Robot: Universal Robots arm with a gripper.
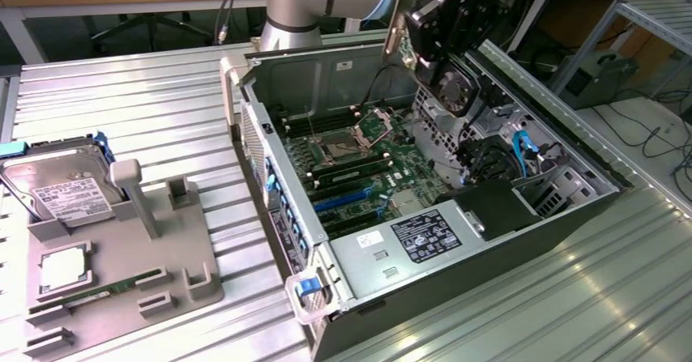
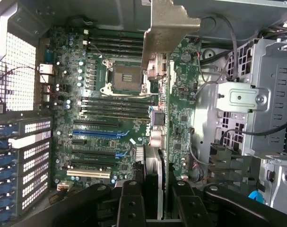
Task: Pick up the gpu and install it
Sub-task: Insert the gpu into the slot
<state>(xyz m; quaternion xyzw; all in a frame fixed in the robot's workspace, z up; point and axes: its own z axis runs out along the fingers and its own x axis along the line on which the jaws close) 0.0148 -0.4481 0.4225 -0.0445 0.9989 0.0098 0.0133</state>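
One gripper [image 1: 446, 50] is clamping narrowly on the gpu [image 1: 459, 87], hanging it at the exterior view's upper middle over the open computer case [image 1: 271, 127], its long edge seemingly running crosswise to the blue slots [image 1: 346, 196] lower left.

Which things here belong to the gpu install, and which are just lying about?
In the job: gpu clamped in the tool, open computer case, motherboard.
Lying about: hard drive, memory stick, grey holder tray.
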